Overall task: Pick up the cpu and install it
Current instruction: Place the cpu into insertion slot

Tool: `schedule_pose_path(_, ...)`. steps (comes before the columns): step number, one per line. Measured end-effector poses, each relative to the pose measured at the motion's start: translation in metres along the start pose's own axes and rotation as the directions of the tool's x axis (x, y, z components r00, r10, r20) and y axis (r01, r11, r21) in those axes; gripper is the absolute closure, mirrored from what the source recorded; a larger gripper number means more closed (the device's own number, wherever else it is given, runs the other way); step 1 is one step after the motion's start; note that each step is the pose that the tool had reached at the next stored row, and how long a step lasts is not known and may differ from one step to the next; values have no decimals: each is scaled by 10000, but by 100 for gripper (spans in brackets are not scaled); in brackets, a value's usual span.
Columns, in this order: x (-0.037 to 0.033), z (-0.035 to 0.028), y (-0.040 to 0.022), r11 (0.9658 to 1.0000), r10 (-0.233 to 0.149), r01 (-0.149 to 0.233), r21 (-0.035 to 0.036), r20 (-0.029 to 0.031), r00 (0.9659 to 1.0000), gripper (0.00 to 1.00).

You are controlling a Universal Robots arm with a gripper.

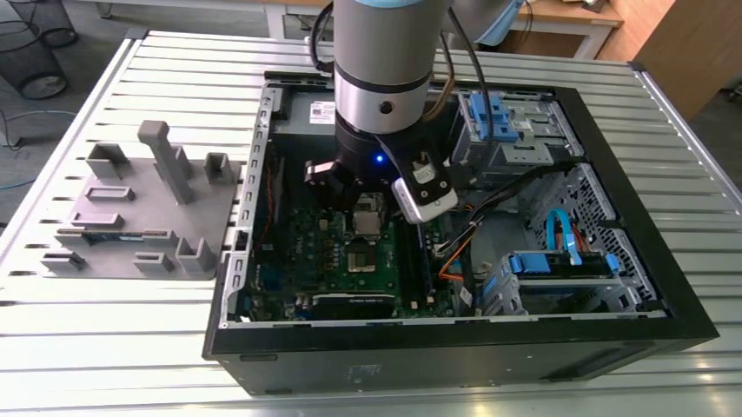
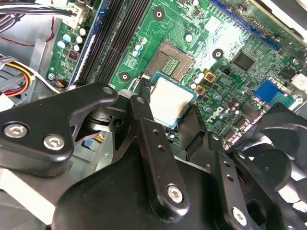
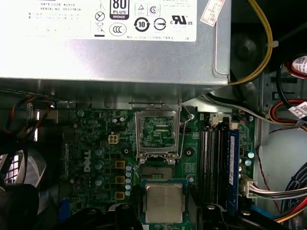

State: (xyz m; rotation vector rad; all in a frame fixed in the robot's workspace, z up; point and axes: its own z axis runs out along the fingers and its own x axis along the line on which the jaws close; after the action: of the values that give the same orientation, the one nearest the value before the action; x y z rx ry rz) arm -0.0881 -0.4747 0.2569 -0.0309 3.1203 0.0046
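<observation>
A ribbed silver metal table (image 1: pixel 139 347) carries the work. On it stands a black, open-sided computer case (image 1: pixel 464 347), into which the grey-and-silver robot arm (image 1: pixel 380 78) reaches from above. A grey moulded plastic tray (image 1: pixel 116 217) sits outside the case, well apart from the gripper on the exterior view's left.

Inside the case a boxy silver power supply (image 3: pixel 110 62) lies beyond the fingertips; the green motherboard (image 3: pixel 96 143) spreads directly beneath them; black memory slots (image 3: pixel 211 148) run alongside. The black two-fingered gripper (image 2: pixel 169 106) is closed narrow, one finger on each of two opposite edges of the cpu (image 2: pixel 171 101), a small flat square chip with a shiny silver metal top and a thin darker rim. I judge it to be held and carried above the board, its flat face up toward the wrist.

The chip is square, so it has no long axis to speak of. The relation that matters is that the open silver-framed socket (image 2: pixel 175 60) lies roughly beneath the held chip, with its hinged metal frame (image 3: pixel 158 132) raised and near the fingertips.

The chip's underside is hidden. Its height over the board and its alignment with the socket cannot be told. In the first wrist view the chip covers the near part of the socket, and in the exterior view the fingers show below the wrist.
</observation>
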Motion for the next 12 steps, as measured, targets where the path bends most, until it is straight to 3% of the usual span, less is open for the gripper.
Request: schedule_pose_path(12,1,57,-6,10000,-2,2,7,1,10000,53)
